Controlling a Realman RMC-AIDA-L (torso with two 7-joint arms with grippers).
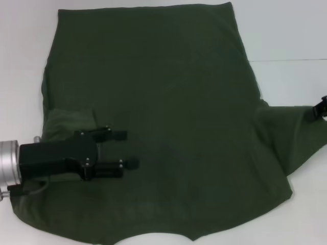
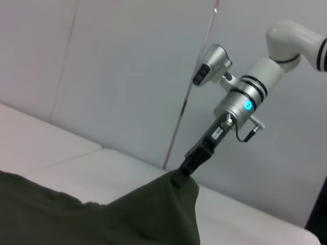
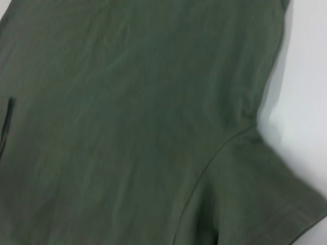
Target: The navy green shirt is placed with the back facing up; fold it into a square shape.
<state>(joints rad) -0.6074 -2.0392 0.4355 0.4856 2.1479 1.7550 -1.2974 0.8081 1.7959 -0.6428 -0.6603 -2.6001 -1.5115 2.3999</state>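
On the white table (image 1: 301, 30) in front of you, the navy green shirt (image 1: 168, 117) lies spread flat, plain back up. Your left gripper (image 1: 130, 149) hovers over the shirt's left side, its 2 fingers apart and holding nothing — likely just past the folded-in left sleeve. Your right gripper (image 2: 181, 171) is clamped on the tip of the right sleeve, lifting it — probably to fold that sleeve inward and square the sides.
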